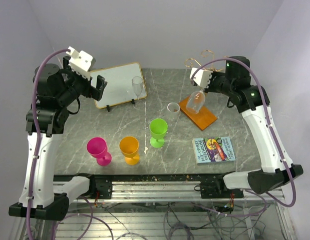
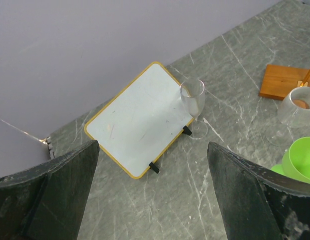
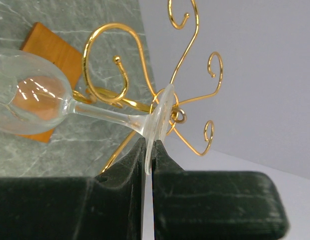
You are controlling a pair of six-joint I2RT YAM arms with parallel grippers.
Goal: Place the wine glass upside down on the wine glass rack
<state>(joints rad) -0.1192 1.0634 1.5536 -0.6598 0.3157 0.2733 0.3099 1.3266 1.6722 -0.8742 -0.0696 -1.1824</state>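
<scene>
My right gripper (image 3: 149,145) is shut on the rim of the foot of a clear wine glass (image 3: 29,97). The glass hangs tilted, bowl down, over the orange base (image 1: 204,119). Its foot sits close against the gold curled arms of the wine glass rack (image 3: 187,45), and the stem crosses in front of one curl; whether it touches I cannot tell. From above, the right gripper (image 1: 202,84) is beside the wine glass rack (image 1: 197,62), with the wine glass (image 1: 196,101) below it. My left gripper (image 2: 152,145) stands wide open and holds nothing. That left gripper (image 1: 97,84) is high at the far left.
A white board (image 1: 117,84) on a stand leans at the back left, with a clear flute (image 1: 137,86) beside it. Another clear glass (image 1: 173,108) stands left of the base. Pink (image 1: 98,149), orange (image 1: 129,149) and green (image 1: 158,131) cups line the front; a book (image 1: 214,149) lies front right.
</scene>
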